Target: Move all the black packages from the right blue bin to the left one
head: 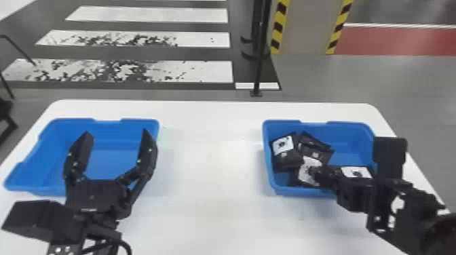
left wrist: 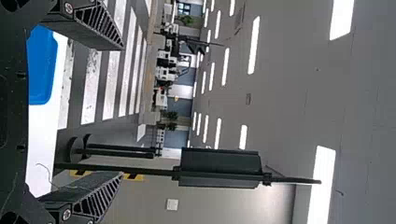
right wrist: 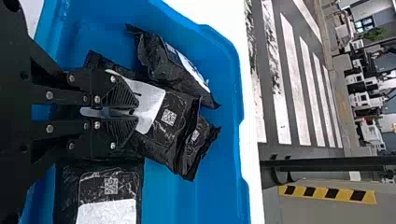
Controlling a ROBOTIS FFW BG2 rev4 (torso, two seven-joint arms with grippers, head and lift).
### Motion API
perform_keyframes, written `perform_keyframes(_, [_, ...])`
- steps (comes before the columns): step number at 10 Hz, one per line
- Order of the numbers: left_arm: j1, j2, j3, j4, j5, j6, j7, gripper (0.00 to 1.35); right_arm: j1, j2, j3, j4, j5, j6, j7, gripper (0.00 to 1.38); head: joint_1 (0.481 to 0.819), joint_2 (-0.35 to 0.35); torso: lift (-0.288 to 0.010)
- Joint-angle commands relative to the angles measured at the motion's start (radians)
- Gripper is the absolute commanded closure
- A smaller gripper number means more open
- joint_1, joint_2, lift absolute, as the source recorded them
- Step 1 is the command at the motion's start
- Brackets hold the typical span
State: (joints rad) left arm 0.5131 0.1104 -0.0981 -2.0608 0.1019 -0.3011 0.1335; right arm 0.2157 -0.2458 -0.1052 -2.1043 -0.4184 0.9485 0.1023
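Black packages (head: 287, 158) lie partly overlapping in the right blue bin (head: 351, 131), which sits on a white table (head: 210, 152). Down among them, the right gripper (head: 316, 173) is closed on one package (right wrist: 161, 137) at its pale label. By the left blue bin (head: 51, 145), the left gripper (head: 116, 131) holds its fingers spread wide.

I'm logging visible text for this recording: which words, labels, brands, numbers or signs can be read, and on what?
Nothing can be read.
Package at the right claw: square code, white label, too small to read.
Rightmost package: square code, white label, too small.
Leftmost package: white label, too small.
Farthest package: small code, too small.
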Motion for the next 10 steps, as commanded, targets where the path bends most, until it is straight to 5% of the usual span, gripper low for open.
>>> perform_keyframes(1, [-0.003, 0.000, -0.002, 0.005, 0.000, -0.006, 0.000, 0.11, 0.020, 0.002, -0.012, -0.025, -0.006, -0.038, -0.013, 1.10, 0.695, -0.028, -0.180])
perform_keyframes(3, [-0.003, 0.000, -0.002, 0.010, 0.004, -0.018, 0.000, 0.11, 0.062, 0.002, -0.012, -0.074, -0.040, -0.114, -0.046, 1.13, 0.695, -0.039, -0.180])
perform_keyframes(4, [-0.003, 0.002, -0.002, 0.010, 0.004, -0.018, 0.000, 0.11, 0.069, 0.003, -0.012, -0.089, -0.062, -0.114, -0.055, 0.98, 0.695, -0.038, -0.180])
perform_keyframes(6, [-0.003, 0.002, -0.002, 0.013, 0.006, -0.023, 0.000, 0.11, 0.079, 0.003, -0.012, -0.096, -0.060, -0.112, -0.075, 0.22, 0.695, -0.026, -0.180])
perform_keyframes(7, [-0.003, 0.000, -0.002, 0.013, 0.006, -0.021, 0.000, 0.11, 0.069, 0.002, -0.012, -0.081, -0.058, -0.099, -0.076, 0.07, 0.695, -0.027, -0.180])
perform_keyframes(10, [-0.003, 0.002, -0.004, 0.015, 0.006, -0.025, 0.000, 0.11, 0.022, -0.004, 0.019, -0.017, -0.058, -0.085, -0.075, 0.14, 0.695, -0.031, -0.180])
